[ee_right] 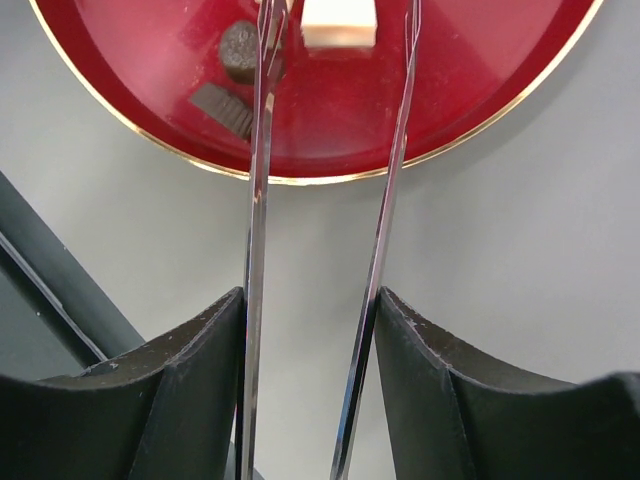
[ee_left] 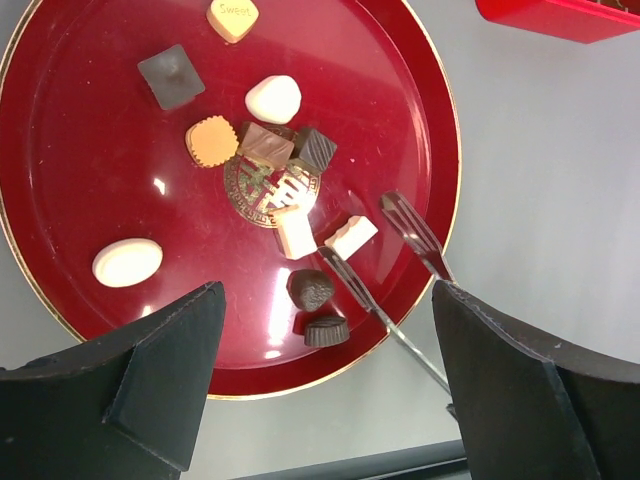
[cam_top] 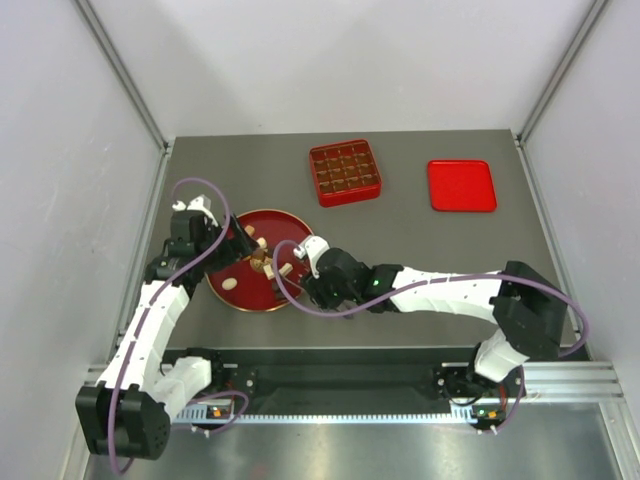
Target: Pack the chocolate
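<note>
The chocolate pieces (ee_left: 273, 99), bite-size bits in cream-white, tan and dark brown, all lie on a round red plate with a thin gold rim (ee_left: 440, 90). The plate sits on the left part of the grey bench (cam_top: 430, 250).

A few blocks crowd around the gold emblem at the plate's middle. A tan scalloped disc (ee_left: 212, 141) is just beside them. A white oval (ee_left: 127, 262) lies alone by the near-left rim, and a dark grey square (ee_left: 171, 76) lies towards the far side.

Near the right rim, a cream-white block (ee_right: 338, 25) sits between the spread tips of thin metal tweezers (ee_right: 390, 200). I cannot tell whether the tips touch it. A dark round piece (ee_right: 240, 50) and a dark fluted cup (ee_right: 222, 105) lie just beside one tweezer arm.

The right tool (ee_right: 310, 300) has the tweezers pinched between its two black fingers. Each finger presses on one tweezer arm, and the tweezer arms stand apart from each other. It reaches in from the right, at the plate's near-right edge.

The left tool (ee_left: 325, 300) hangs above the plate with its fingers spread wide and nothing between them.

At the far side of the bench, close to the plate, stands a square red box divided into small cells (cam_top: 345, 172). A flat red square lid (cam_top: 461, 185) lies to its right.
</note>
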You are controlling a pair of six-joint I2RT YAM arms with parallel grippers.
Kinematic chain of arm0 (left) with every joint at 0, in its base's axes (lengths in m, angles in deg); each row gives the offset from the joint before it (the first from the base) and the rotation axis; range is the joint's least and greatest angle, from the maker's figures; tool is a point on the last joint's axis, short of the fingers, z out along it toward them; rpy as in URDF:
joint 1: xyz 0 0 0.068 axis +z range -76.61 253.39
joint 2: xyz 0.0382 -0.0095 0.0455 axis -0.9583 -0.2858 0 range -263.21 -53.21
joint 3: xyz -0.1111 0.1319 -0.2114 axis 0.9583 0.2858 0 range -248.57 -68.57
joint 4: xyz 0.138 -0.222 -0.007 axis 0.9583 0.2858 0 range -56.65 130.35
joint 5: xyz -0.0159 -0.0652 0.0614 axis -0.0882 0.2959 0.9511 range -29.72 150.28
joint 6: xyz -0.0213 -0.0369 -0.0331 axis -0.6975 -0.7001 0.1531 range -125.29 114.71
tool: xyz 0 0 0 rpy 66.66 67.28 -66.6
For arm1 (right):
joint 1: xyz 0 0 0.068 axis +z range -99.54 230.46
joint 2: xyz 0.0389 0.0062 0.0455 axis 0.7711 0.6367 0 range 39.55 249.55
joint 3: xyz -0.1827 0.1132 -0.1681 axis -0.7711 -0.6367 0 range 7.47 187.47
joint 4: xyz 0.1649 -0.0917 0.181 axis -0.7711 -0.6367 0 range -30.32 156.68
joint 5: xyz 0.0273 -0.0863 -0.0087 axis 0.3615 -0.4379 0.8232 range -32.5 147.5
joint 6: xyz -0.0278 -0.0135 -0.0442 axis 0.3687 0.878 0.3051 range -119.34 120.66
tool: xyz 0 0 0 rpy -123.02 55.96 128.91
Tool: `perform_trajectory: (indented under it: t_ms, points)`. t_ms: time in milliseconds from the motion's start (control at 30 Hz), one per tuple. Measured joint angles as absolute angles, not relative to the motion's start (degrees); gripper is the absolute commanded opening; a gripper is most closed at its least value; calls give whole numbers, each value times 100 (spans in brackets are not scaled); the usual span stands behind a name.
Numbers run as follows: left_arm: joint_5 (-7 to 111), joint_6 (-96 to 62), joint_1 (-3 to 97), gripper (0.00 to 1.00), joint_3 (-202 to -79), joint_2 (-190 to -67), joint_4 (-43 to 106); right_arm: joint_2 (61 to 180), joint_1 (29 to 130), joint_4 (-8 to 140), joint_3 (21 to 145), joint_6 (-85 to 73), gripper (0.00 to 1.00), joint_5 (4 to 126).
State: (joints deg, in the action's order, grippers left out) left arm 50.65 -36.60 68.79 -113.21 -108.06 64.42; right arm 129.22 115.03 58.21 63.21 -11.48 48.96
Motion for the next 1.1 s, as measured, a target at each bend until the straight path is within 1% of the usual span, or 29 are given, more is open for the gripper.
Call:
perform_trajectory:
  t_ms: [467,633,800,967,1100]
  points:
    - [5085,-3555,6704,88,-11323,-10806,6461,13134,11534,5779,6326,-1262,42,4964]
    - [5089,-3533,6630,88,-11323,-10806,6466,13037,11534,5499,6400,-1308,36,4863]
    - [5131,-3529,6573,88,-11323,-10751,6483,12793,11494,5130,6735,-1408,32,4783]
    - [5170,-3518,6508,88,-11326,-10694,6496,12491,11204,4839,7093,-1513,31,4796]
    - [5251,-3509,6457,88,-11323,-10607,6505,12288,10603,4483,7449,-1548,31,4835]
